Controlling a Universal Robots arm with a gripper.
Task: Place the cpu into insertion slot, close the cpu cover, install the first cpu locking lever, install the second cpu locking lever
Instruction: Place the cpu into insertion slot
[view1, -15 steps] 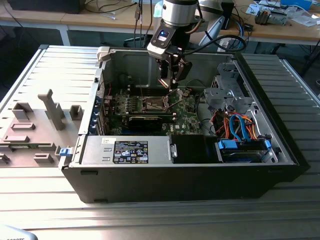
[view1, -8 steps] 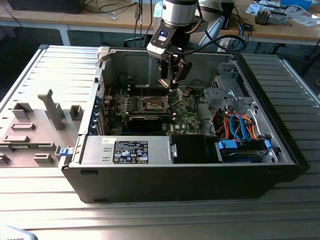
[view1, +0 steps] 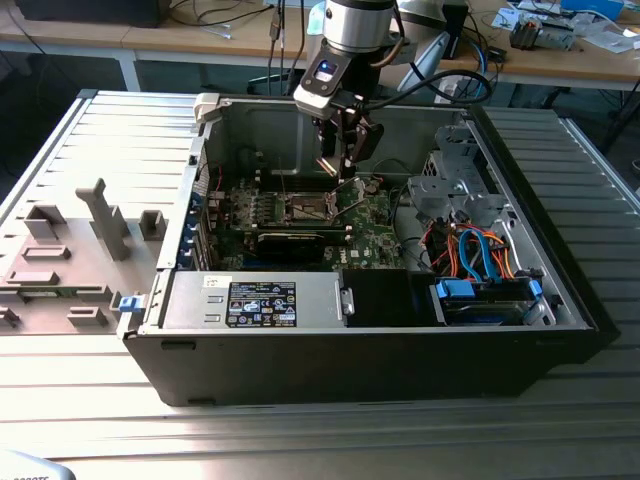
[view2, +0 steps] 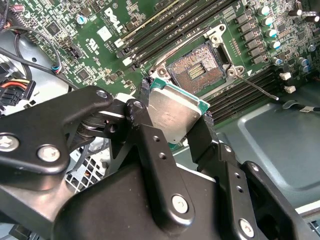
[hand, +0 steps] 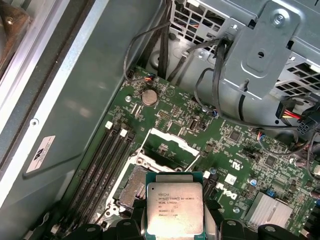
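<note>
Plainly, the tool (view2: 176, 107) is closed partway on the cpu (view2: 172, 117), its two black fingers (view2: 145, 100) pressing opposite edges of the chip so that the silver-grey top faces up and the underside stays untouched. That edge grip looks chosen to keep the contact face clear and let the chip go down flat. In the exterior view the arm reaches down into the open computer case (view1: 300, 350), which lies on its side on the ribbed metal surface (view1: 100, 400), and the tool hangs over the middle of the green motherboard (view1: 370, 215). The cpu is in the air, close above the board and just beside the insertion slot (view2: 197, 70), partly overlapping it in both wrist views. It is not seated, and it seems slightly tilted against the board. The slot lies bare, its dark centre and gold contacts exposed. In the first wrist view the cpu cover (hand: 175, 140) appears swung up on the far side of the slot, which leaves the way down free. A thin metal locking lever (view2: 257, 89) sticks out beside the slot, apparently unlatched, as the raised cover requires.
</note>
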